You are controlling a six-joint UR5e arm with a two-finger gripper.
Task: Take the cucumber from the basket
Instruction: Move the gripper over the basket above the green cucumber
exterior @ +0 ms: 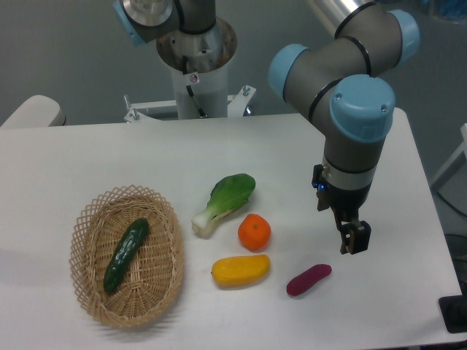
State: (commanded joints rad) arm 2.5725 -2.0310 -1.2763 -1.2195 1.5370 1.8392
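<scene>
basket [169,288] is being seen at front left, tan wicker | cucumber [125,254] is being cradled diagonally inside it, untouched | gripper [354,240] is being held well right, nothing grasped, jaw gap unreadable | reach across is being awaited

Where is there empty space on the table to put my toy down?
The white table is bare behind the oval tan wicker basket and the leafy green bok choy, along its back edge. It is crowded in the middle: bok choy, round orange fruit, yellow fruit, purple vegetable, with the gripper nearby.
</scene>
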